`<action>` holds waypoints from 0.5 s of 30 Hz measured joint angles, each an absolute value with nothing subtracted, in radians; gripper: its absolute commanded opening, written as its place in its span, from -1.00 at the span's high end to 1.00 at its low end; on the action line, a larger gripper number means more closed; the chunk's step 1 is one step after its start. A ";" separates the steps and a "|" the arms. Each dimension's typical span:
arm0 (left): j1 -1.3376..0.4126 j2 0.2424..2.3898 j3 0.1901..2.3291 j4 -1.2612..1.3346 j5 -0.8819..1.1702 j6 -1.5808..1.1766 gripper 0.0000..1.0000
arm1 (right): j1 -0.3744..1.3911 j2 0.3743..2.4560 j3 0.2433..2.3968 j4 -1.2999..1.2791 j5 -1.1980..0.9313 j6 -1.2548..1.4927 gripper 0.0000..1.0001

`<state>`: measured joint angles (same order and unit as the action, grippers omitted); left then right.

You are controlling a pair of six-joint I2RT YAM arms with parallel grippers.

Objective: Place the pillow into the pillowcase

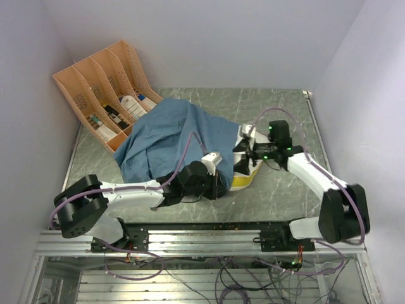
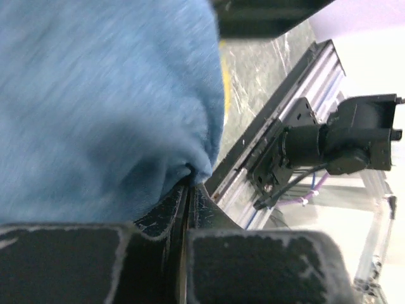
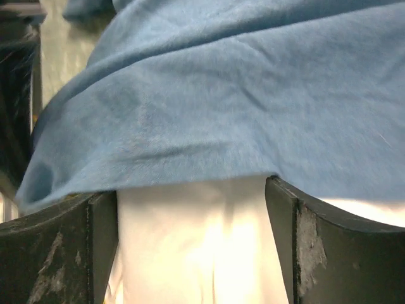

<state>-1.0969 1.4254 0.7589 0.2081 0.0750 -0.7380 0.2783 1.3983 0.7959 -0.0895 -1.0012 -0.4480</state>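
Pillowcase (image 1: pixel 171 136) lies heaped and wrinkled at mid-counter (image 1: pixel 285 190), its far left corner against an orange file rack (image 1: pixel 104 79) holding bottles. It covers most of the pillow (image 1: pixel 244 181). From above, only the pillow's right end shows, yellow-edged, just past the pillowcase's right hem. Left hand (image 2: pixel 188 182) sits at the near edge of the pillowcase. Its wrist view shows the fingers (image 2: pixel 161 218) pressed together with a fold of blue fabric pinched at their tips. Right hand (image 3: pixel 193 209) reaches in from the right at the exposed pillow end. Its fingers (image 3: pixel 329 247) stand wide apart, white pillow fills the gap between them, and the hem of the pillowcase drapes across just above. Whether those fingers press on the pillow cannot be told. Left hand and right hand are near each other at the pillowcase's opening side.
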 measured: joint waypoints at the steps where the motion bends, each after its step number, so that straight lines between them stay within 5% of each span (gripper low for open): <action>1: -1.097 1.425 0.716 0.258 0.092 -0.759 0.76 | 0.252 1.367 0.805 -0.176 -1.002 -0.527 -0.77; 8: -1.097 1.415 0.616 0.442 0.152 -0.831 0.51 | -0.002 1.192 0.940 -0.750 -0.933 -1.090 -0.80; 15: -1.150 1.515 0.702 0.456 0.224 -0.825 -0.40 | -0.106 1.240 1.058 -0.813 -0.929 -1.110 -1.00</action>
<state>-1.1496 1.5154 0.7021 0.4564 0.2241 -0.8246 -0.1059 1.2400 1.0584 -0.8135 -0.9287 -1.1099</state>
